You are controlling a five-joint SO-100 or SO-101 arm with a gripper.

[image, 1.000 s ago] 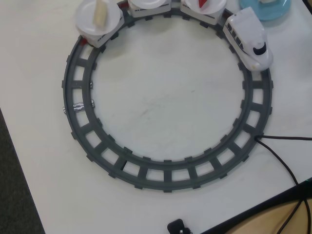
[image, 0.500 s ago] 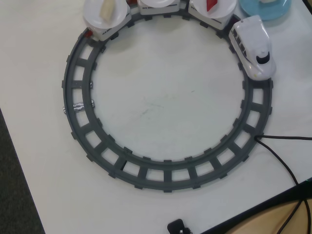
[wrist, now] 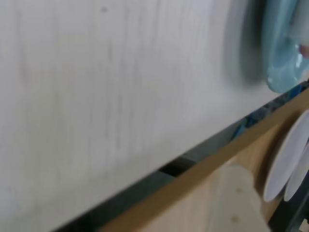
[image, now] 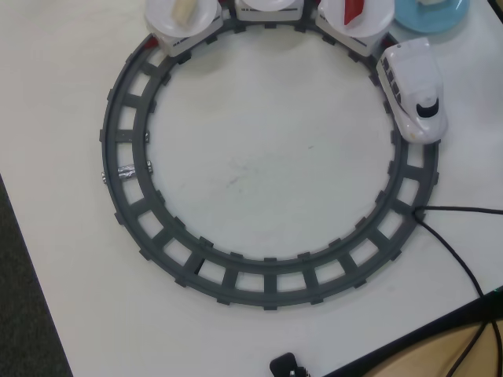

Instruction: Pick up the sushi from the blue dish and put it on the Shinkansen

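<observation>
overhead: Shinkansen (image: 413,88) on ring track (image: 267,292) near surface's right edge; blue dish (image: 432,13) at top-right corner, sushi (image: 429,2) barely visible | wrist: blurred, blue dish (wrist: 280,48) upper right, tool partly seen, state unknown | sushi likely light, rigid; pinch long sides

A white table (image: 259,173) carries a grey ring track (image: 126,220), the blue dish (image: 452,17) and a black cable (image: 464,263).
</observation>
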